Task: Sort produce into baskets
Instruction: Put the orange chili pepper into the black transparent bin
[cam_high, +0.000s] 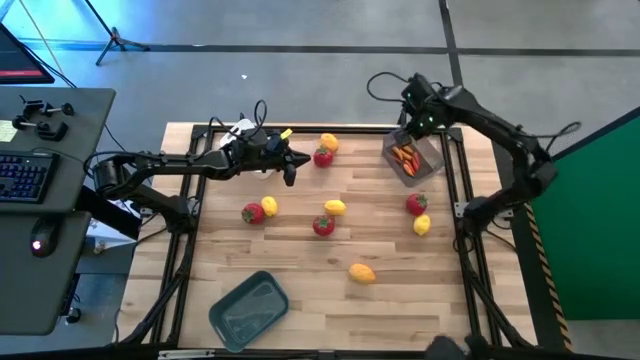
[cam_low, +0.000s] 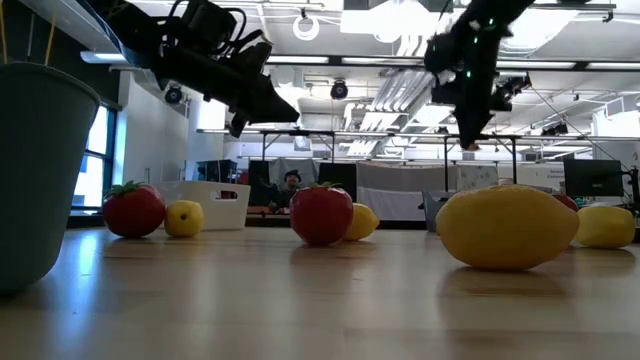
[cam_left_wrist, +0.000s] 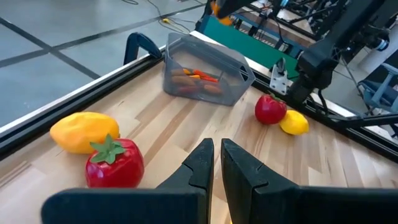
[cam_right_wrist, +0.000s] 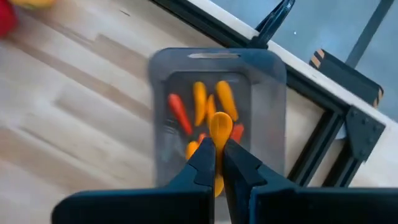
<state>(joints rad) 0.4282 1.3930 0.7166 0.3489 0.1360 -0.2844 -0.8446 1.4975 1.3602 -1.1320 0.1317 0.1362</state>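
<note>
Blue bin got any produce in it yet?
No, in the high view the blue bin sits bare inside at the table's near edge, with no fruit in it.

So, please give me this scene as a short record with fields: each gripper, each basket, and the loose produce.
right gripper: above the dark see-through basket, shut on a thin orange piece
left gripper: above the table's far side, near a red fruit and a yellow fruit; fingers nearly together, holding nothing
dark see-through basket contents: several thin orange and red pieces
grey-blue basket: near edge of table, looks empty
white basket: far left corner, contents not visible
loose produce: red and yellow fruits scattered on the table
</note>
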